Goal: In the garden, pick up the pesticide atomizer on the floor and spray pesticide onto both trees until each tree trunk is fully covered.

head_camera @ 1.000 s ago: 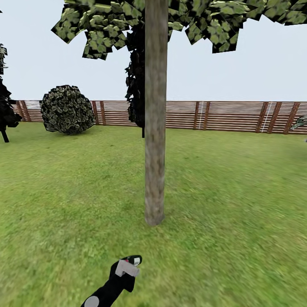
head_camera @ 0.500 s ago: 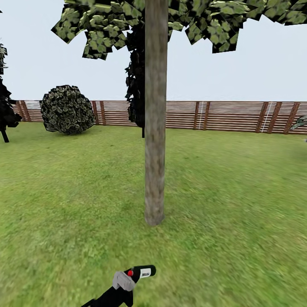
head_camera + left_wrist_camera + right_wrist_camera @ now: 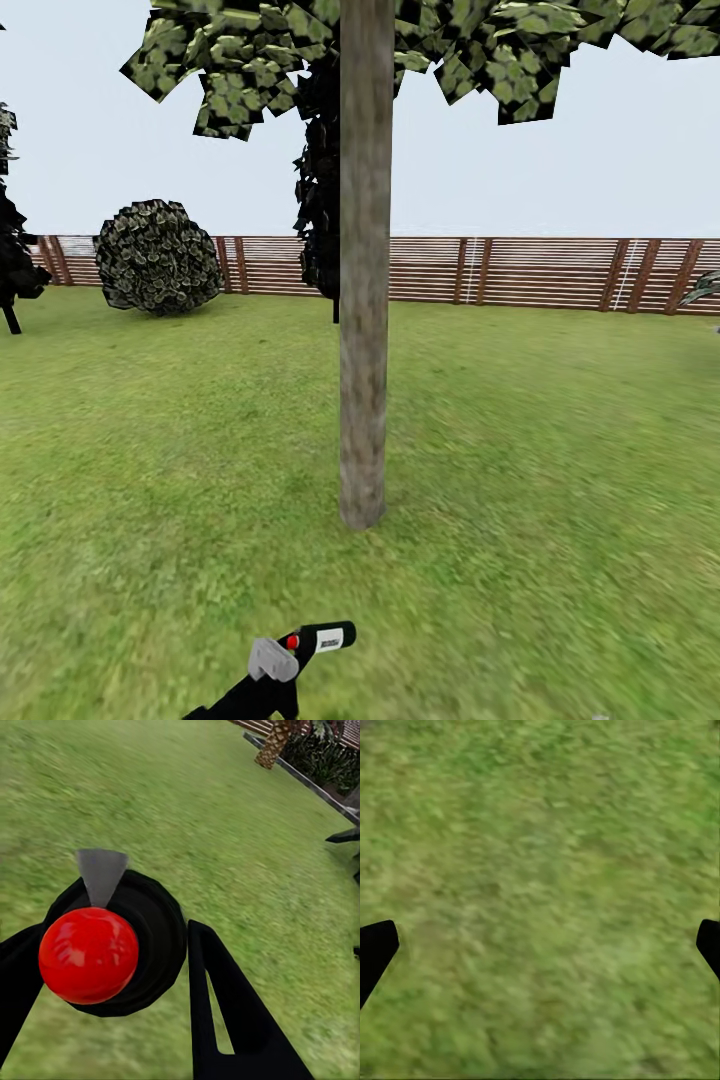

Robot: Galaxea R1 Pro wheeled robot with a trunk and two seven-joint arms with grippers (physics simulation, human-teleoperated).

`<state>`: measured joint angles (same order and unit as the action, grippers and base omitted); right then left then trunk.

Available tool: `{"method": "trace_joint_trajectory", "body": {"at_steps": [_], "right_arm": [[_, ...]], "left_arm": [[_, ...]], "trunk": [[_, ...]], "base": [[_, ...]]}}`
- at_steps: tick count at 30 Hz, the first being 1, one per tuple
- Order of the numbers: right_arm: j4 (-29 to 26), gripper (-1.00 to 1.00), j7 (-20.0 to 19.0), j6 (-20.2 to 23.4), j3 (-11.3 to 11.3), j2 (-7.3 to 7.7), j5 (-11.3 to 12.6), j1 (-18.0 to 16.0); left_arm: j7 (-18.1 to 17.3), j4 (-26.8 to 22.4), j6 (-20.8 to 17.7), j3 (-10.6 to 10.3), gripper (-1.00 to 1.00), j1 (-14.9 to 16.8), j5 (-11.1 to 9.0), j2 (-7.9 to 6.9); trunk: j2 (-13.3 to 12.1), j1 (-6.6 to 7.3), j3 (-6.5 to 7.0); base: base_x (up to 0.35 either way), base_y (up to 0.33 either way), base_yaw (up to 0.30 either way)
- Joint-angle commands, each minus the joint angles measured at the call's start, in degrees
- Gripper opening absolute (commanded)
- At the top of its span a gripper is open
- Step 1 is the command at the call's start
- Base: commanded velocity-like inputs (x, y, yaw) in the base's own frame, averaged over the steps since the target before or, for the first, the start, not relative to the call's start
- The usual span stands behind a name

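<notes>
One left claw [image 3: 105, 1005] clasping atomizer [image 3: 318, 638], trunk [image 3: 363, 300] ahead

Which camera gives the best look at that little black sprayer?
The head view: the pesticide atomizer shows side-on, held low before the tree trunk. The left wrist view shows its round black end with a red knob, between the left gripper fingers.

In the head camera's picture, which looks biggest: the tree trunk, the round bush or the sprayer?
1. Trunk
2. Bush, though it stands farther off by the fence
3. Sprayer, smallest even though nearest
</notes>
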<state>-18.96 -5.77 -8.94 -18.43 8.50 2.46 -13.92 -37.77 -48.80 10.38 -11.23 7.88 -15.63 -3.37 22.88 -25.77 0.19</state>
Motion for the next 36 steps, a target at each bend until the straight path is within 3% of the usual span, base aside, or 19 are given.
{"method": "trace_joint_trajectory", "body": {"at_steps": [1,4,7,8,11,12,17,20,24,25,28,31,36], "right_arm": [[-0.64,1.00,-1.28,-0.03,-0.45,0.04,0.29,-0.05],[-4.68,1.00,-3.06,2.39,-0.51,0.14,0.49,-0.11],[-10.93,1.00,-4.12,9.52,-0.59,0.16,0.70,-0.13],[-14.87,1.00,-4.97,14.13,-0.61,0.04,0.76,-0.13],[-21.31,1.00,-6.99,21.08,-0.67,-0.17,0.82,-0.10],[-25.72,1.00,-8.58,25.43,-0.61,-0.28,0.84,-0.08],[-39.33,1.00,-12.89,36.92,-0.40,-0.51,0.92,0.00],[-51.52,1.00,-17.65,46.00,-0.33,-0.61,0.97,0.08],[-60.56,1.00,-22.43,53.28,-0.30,-0.58,1.00,0.10],[-64.55,1.00,-25.71,57.15,-0.27,-0.54,0.99,0.11],[-69.45,1.00,-32.35,63.06,-0.28,-0.21,0.97,-0.07],[-71.48,1.00,-36.64,66.76,-0.29,0.08,0.95,-1.49],[-72.47,1.00,-39.00,68.94,0.55,0.23,0.82,-3.08]], "left_arm": [[-0.06,0.05,0.23,-0.10,-1.00,0.03,-0.36,-0.06],[-0.06,0.07,0.24,0.15,-1.00,-0.01,-0.31,-0.05],[-0.03,0.07,0.25,0.26,-1.00,-0.04,-0.29,-0.05],[-0.03,0.08,0.27,0.28,-1.00,-0.05,-0.27,-0.05],[0.02,0.02,0.27,0.30,-1.00,-0.05,-0.28,-0.06],[0.05,-0.05,0.26,0.31,-1.00,-0.05,-0.28,-0.06],[0.24,-0.20,0.25,0.32,-1.00,-0.06,-0.27,-0.06],[0.33,-0.26,0.25,0.33,-1.00,-0.06,-0.23,-0.06],[0.36,-0.40,0.25,0.28,-1.00,-0.11,-0.24,-0.06],[0.35,-0.47,0.25,0.27,-1.00,-0.12,-0.23,-0.09],[0.32,-0.60,0.25,0.25,-1.00,-0.14,-0.24,-0.07],[0.21,-0.75,0.25,0.24,-1.00,-0.19,-0.26,-0.07],[0.17,-0.89,0.26,0.19,-1.00,-0.22,-0.26,-0.06]], "trunk": [[0.04,-0.02,-0.02],[0.04,-0.02,-0.02],[0.04,-0.02,-0.02],[0.04,-0.02,-0.02],[0.04,-0.02,-0.02],[0.04,-0.02,-0.02],[0.04,-0.02,-0.02],[0.04,-0.02,-0.02],[0.04,-0.02,-0.02],[0.04,-0.02,-0.02],[0.04,-0.02,-0.02],[0.04,-0.02,-0.02],[0.04,-0.02,-0.02]], "base": [[0.000,0.000,0.000],[0.000,0.000,0.000],[0.000,0.000,0.000],[0.000,0.000,0.000],[0.000,0.000,0.000],[0.000,0.000,0.000],[0.000,0.000,0.000],[0.000,0.000,0.000],[0.000,0.000,0.000],[0.000,0.000,0.000],[0.000,0.000,0.000],[0.000,0.000,0.000],[0.000,0.000,0.000]]}}
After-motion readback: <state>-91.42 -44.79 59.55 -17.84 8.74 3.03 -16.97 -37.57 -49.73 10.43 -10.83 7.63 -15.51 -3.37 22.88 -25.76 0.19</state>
